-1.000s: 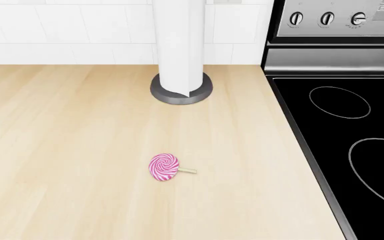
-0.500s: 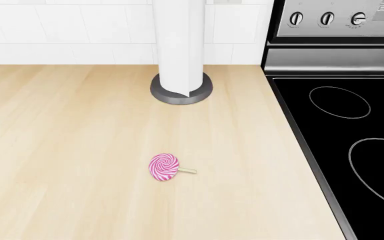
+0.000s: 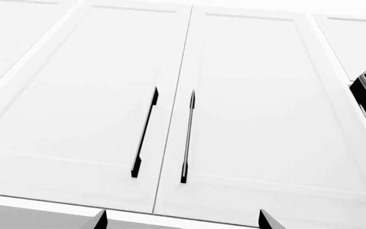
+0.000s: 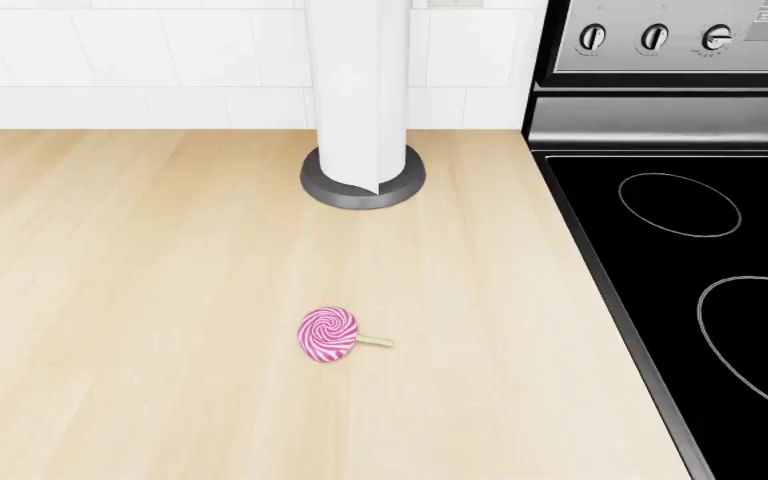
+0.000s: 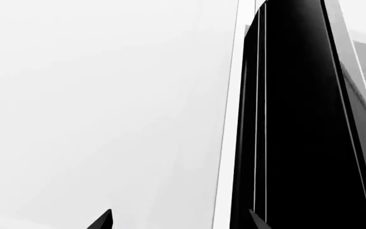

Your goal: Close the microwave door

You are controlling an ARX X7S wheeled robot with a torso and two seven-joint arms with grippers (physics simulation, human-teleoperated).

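Head view: nothing was altered over the last second; pink swirled lollipop (image 4: 328, 334) on pale wooden counter (image 4: 131, 300). No microwave was seen. Left gripper (image 3: 181, 220) and right gripper (image 5: 179, 220) jaws were spread wide, empty. Task was judged unstarted.

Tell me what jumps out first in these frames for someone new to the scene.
In the head view, a pink swirl lollipop lies alone on the pale wooden counter, with a white paper towel roll standing behind it on a grey base and a black stovetop at the right. No microwave or arm shows there. The left wrist view faces white cabinet doors with two thin black handles.
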